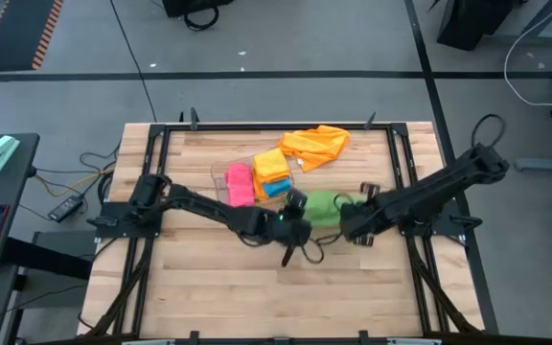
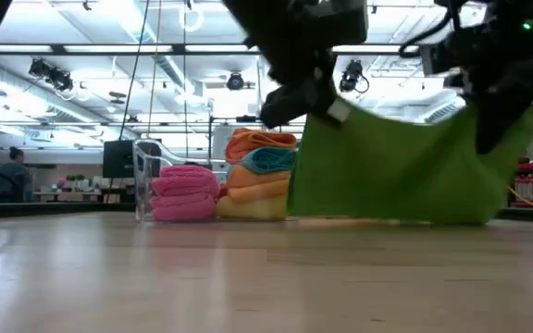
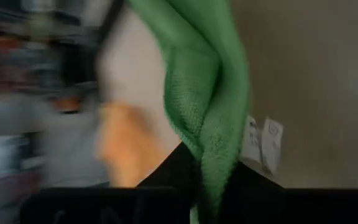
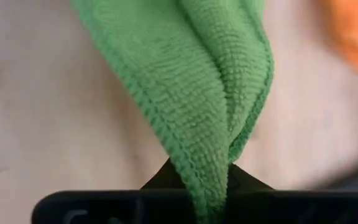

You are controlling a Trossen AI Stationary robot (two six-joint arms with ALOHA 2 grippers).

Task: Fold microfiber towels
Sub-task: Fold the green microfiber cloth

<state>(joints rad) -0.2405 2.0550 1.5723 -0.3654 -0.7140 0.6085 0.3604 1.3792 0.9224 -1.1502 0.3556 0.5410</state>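
1. Green towel (image 1: 322, 207): you have one, hanging spread between the two grippers.
2. Pink towel (image 1: 240, 182): you have one, folded, in the bin.
3. Folded stack (image 1: 272, 172) beside the pink one: you can count an orange layer on top, a blue one under it, another orange layer and a yellow one at the bottom; the low view does not settle whether the two orange layers are one towel or two.
4. Loose orange towel (image 1: 316, 145): you have one, crumpled, at the table's far side.
5. Clear bin (image 2: 144, 176): one.
6. Robot arms: two, one gripper each, the left gripper (image 1: 300, 213) and the right gripper (image 1: 350, 215).
7. Wooden table (image 1: 218, 287): one.
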